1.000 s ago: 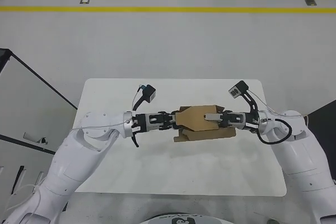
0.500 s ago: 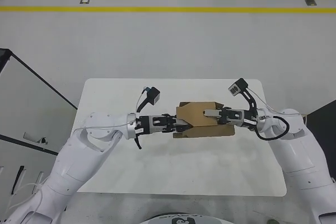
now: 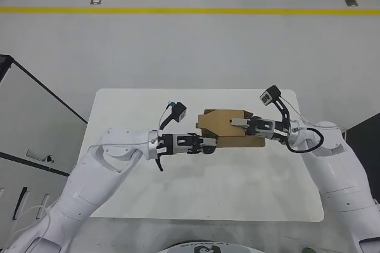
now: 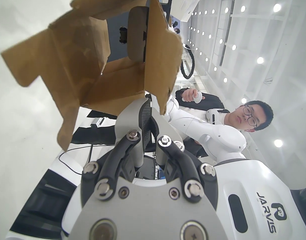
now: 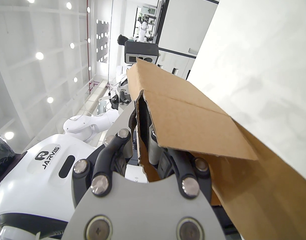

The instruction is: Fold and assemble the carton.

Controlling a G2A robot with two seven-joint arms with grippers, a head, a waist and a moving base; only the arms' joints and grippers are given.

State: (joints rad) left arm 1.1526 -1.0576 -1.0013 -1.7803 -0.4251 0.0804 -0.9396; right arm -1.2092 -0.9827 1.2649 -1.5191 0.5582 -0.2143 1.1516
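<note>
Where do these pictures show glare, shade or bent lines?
Top view: even light, no glare on the table. Left wrist view: ceiling lamps glare; the carton is shaded inside. Right wrist view: lamps glare; straight ceiling beams look curved.

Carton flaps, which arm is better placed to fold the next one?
Left, probably: left pincer sits at the open, flapped end of the carton; right pincer is clamped on a wall, steadying it.

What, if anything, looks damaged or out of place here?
The carton has a ragged, torn-looking edge where the right gripper pinches it. A flap corner in the left wrist view is frayed too. Nothing else stands out.
</note>
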